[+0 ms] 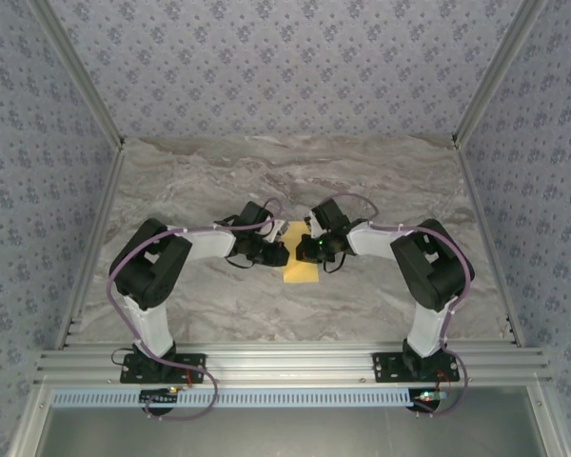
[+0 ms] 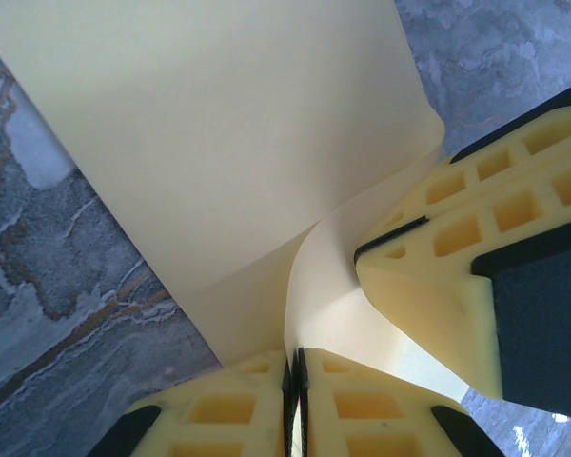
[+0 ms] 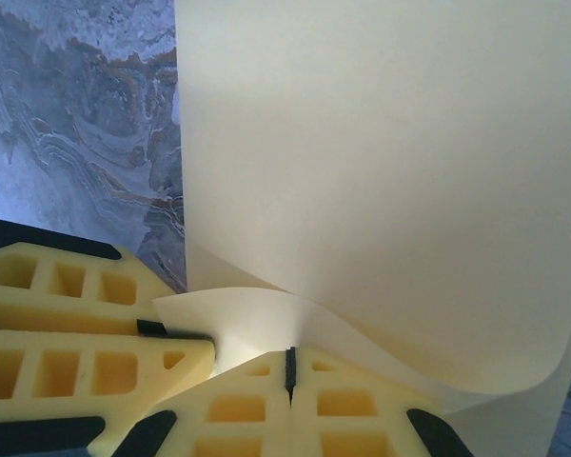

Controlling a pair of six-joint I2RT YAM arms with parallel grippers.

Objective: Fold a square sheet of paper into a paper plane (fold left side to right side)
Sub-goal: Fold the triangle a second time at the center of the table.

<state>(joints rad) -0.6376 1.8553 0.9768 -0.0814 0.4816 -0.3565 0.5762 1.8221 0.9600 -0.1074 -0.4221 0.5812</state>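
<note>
The square sheet of paper [image 1: 300, 268] is pale yellow and lies on the marble table between the two arms. Its near edge is lifted and curls up off the rest of the sheet [image 2: 238, 143]. My left gripper [image 2: 298, 367] is slightly open at that lifted edge, and its black pads stand just apart. My right gripper [image 3: 289, 367] is shut on the same raised flap of the sheet [image 3: 381, 171], close beside the left one. In the top view the left gripper [image 1: 284, 255] and the right gripper [image 1: 310, 249] meet over the sheet. A paper plane is out of view.
The grey-veined marble table [image 1: 219, 181] spreads out round the sheet. Patterned walls and aluminium rails [image 1: 285, 362] close it in. The right gripper's fingers [image 2: 457, 276] crowd the left wrist view. The left gripper's fingers [image 3: 67, 324] crowd the right wrist view.
</note>
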